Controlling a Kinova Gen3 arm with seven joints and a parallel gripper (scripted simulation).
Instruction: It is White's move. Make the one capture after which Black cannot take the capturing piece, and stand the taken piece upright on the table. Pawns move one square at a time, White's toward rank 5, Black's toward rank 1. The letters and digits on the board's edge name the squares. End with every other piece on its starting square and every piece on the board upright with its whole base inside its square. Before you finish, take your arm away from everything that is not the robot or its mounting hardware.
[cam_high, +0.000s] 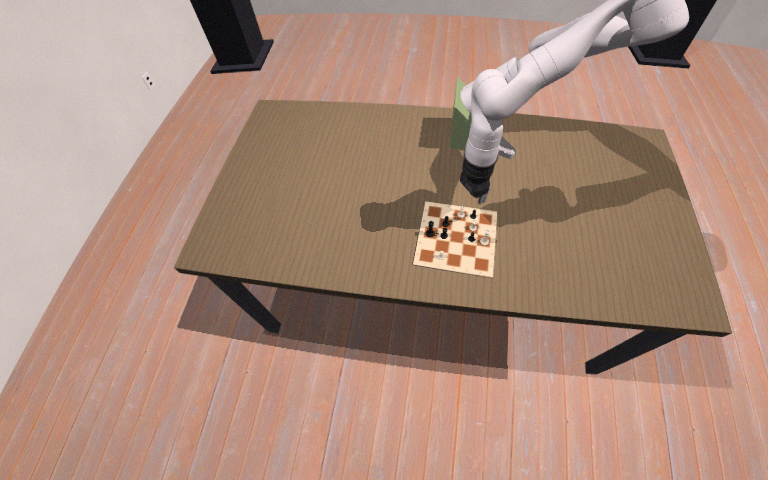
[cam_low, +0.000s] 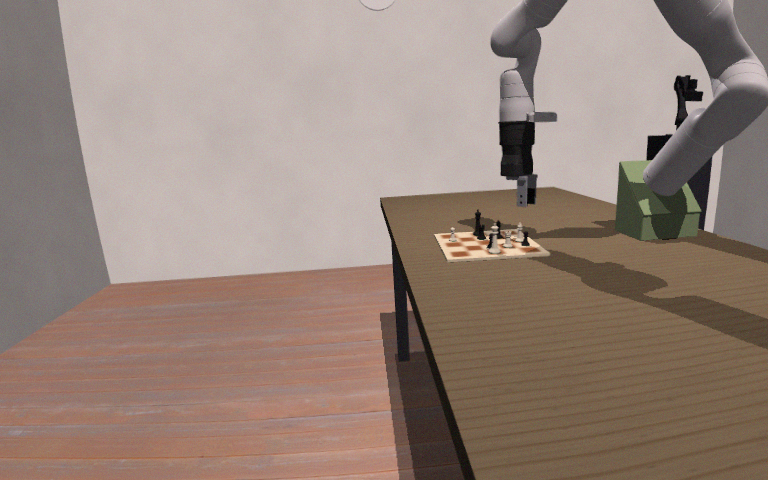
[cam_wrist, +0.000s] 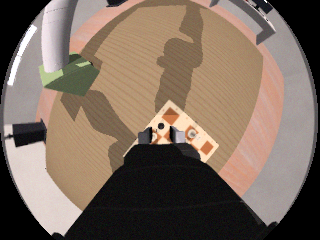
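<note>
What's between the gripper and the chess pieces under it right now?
Only air: in the exterior view the gripper hangs above the pieces on the board, jaws partly open and holding nothing.
</note>
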